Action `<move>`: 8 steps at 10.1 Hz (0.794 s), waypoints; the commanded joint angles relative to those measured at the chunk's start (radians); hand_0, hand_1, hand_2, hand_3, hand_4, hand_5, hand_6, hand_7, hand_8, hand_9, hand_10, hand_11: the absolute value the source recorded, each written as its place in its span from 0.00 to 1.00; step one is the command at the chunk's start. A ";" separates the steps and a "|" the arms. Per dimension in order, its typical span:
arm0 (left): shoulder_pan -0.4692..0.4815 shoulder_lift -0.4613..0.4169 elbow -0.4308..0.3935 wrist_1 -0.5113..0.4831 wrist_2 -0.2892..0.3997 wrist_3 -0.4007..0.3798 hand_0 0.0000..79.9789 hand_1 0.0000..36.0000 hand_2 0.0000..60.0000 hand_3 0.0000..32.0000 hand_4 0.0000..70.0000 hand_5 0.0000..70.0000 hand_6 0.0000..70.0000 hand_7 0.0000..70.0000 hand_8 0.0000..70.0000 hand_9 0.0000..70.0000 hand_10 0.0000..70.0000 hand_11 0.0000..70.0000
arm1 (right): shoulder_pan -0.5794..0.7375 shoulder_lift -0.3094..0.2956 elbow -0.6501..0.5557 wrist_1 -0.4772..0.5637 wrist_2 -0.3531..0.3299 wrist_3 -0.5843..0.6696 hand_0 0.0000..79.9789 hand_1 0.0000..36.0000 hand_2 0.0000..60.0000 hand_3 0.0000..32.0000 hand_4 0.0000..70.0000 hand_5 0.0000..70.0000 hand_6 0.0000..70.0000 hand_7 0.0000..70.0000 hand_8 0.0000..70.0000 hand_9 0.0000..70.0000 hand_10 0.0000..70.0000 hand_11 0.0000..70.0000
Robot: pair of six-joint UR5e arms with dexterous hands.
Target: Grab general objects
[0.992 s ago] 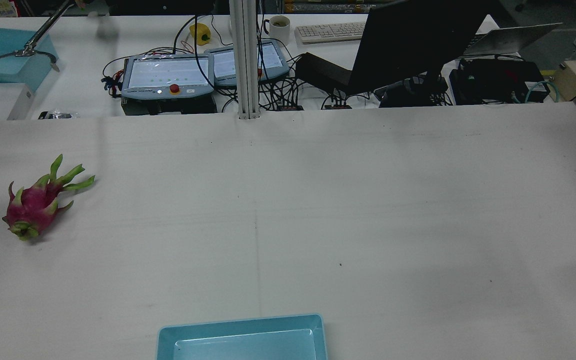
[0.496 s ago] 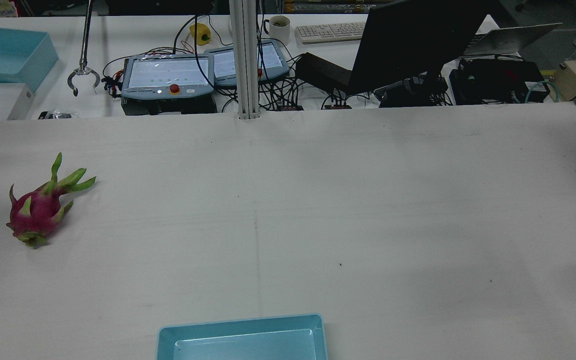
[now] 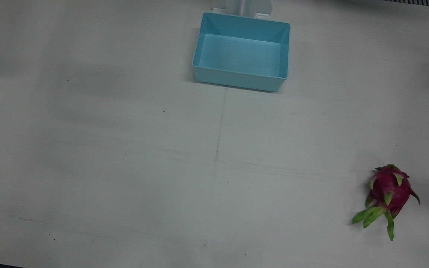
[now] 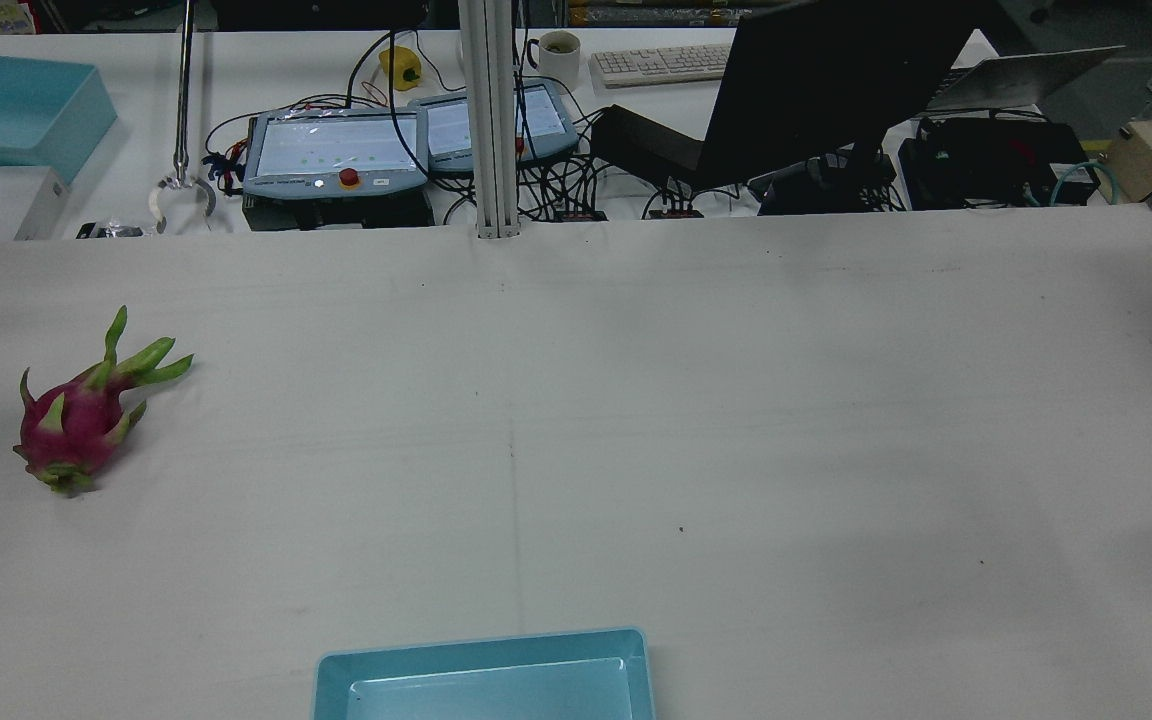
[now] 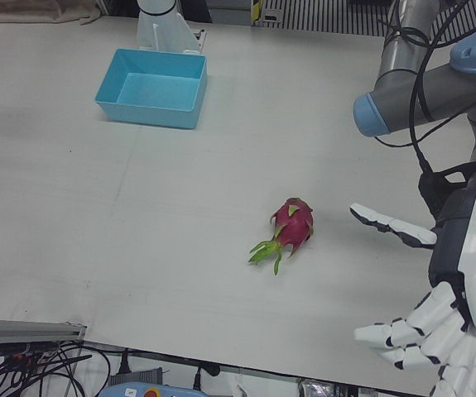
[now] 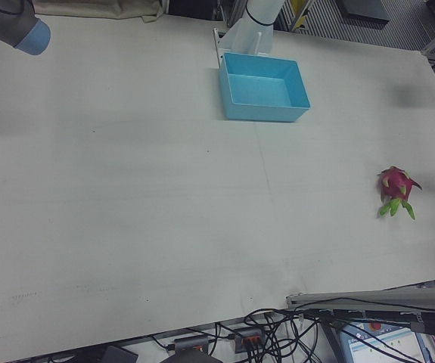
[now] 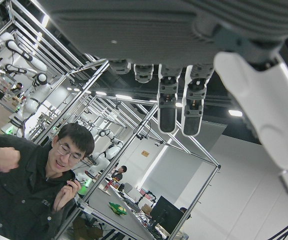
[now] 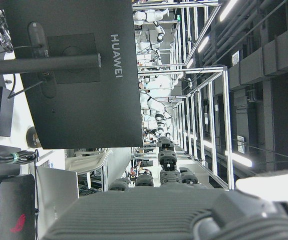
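Dragon fruit (image 5: 292,225) is lying on its side on the white table (image 3: 125,156), well away from the blue bin (image 3: 241,52) and off toward the robot's left edge, with its green leafy tips pointing away from the bin. In the left-front view the left hand (image 5: 436,306) is hanging beside the fruit, on the side away from the bin, apart from it, fingers (image 5: 391,225) spread wide and holding nothing. The right hand (image 8: 184,200) is showing only in its own camera, which is facing a monitor beyond the table; whether it is open I cannot tell.

The step in hand looks like the reach. To do it well, the left hand should be coming over the round pink body rather than the thin green leaves, which would likely bend and give no hold. Fingers should be wrapping across the fruit's short width, settling low on both flanks before closing, since a fruit of this shape may roll when nudged from one side.
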 commanded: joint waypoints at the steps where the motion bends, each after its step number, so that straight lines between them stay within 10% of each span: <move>1: 0.002 0.277 -0.274 0.040 -0.083 0.137 0.62 0.40 0.12 0.00 0.32 0.21 0.32 0.60 0.06 0.15 0.01 0.04 | 0.000 0.000 0.002 -0.001 0.000 0.000 0.00 0.00 0.00 0.00 0.00 0.00 0.00 0.00 0.00 0.00 0.00 0.00; 5: 0.004 0.333 -0.279 0.046 -0.013 0.253 0.60 0.26 0.04 0.00 0.37 0.21 0.40 0.64 0.12 0.22 0.06 0.10 | 0.000 0.000 0.002 -0.001 0.000 0.000 0.00 0.00 0.00 0.00 0.00 0.00 0.00 0.00 0.00 0.00 0.00 0.00; 8: 0.071 0.333 -0.319 0.051 0.030 0.364 0.64 0.51 0.16 0.00 0.17 0.11 0.14 0.40 0.01 0.06 0.00 0.00 | 0.000 0.000 0.003 -0.001 0.000 0.000 0.00 0.00 0.00 0.00 0.00 0.00 0.00 0.00 0.00 0.00 0.00 0.00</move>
